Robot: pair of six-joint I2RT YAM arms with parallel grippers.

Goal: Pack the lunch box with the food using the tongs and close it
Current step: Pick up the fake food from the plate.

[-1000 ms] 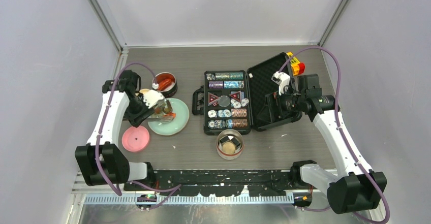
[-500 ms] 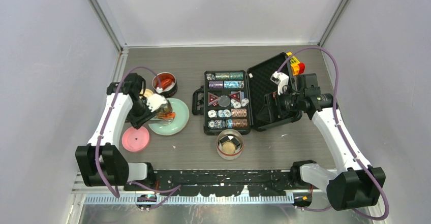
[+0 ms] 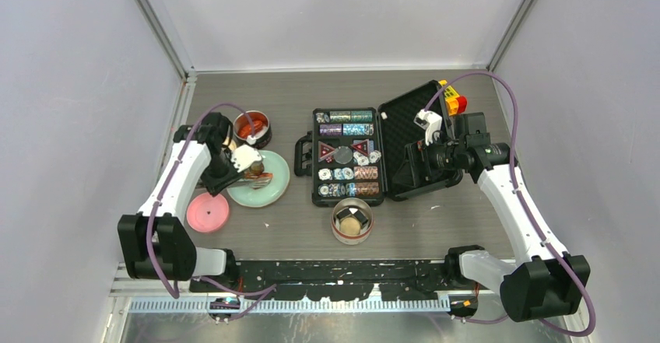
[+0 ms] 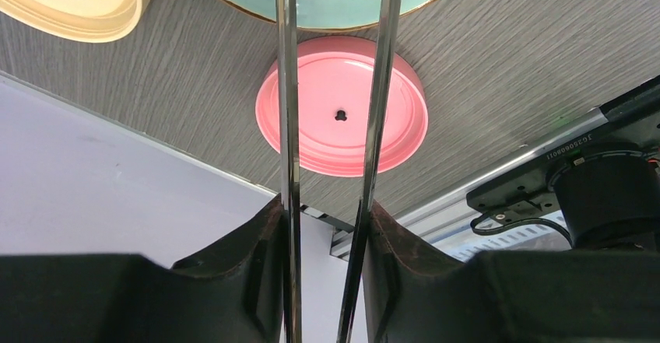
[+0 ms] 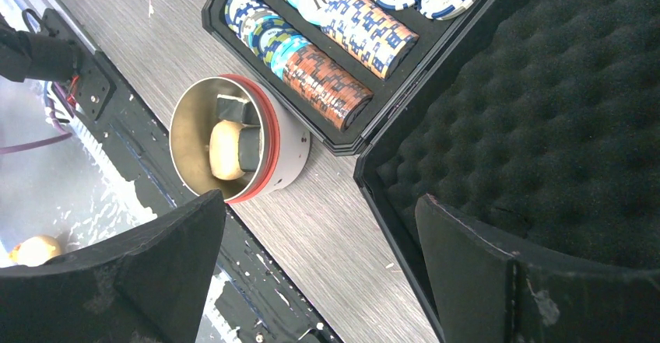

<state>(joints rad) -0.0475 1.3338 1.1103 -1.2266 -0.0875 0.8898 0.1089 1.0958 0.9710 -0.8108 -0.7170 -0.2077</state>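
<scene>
Nearest the arm bases, right of the mint-green plate (image 3: 276,190), the near tub (image 5: 289,156) of the lunch box stands open on the tabletop. It holds the tan biscuit (image 5: 222,150) and the dark block (image 5: 247,147) and looks ready for a lid. Just near-left of the plate lies the pink lid (image 4: 335,137), flat and rim up, set aside so the tubs can be filled.

Over the plate's left part the left gripper (image 4: 323,234) is closed on the tongs (image 4: 288,125), both blades pressed between its fingers, so that squeezing narrows the tips. A red-orange piece shows at the tips in the overhead view (whether it is pinched cannot be told).

Well right of the plate, past the poker chip case (image 3: 346,156), the right gripper (image 5: 317,226) hangs wide and empty over the case's foam-lined lid, probably parked clear of the work.

Just left of the plate lies the cream lid (image 4: 70,1). Just behind the plate, the far tub (image 3: 268,129) holds red-orange sausages (image 3: 251,127), uncovered.
</scene>
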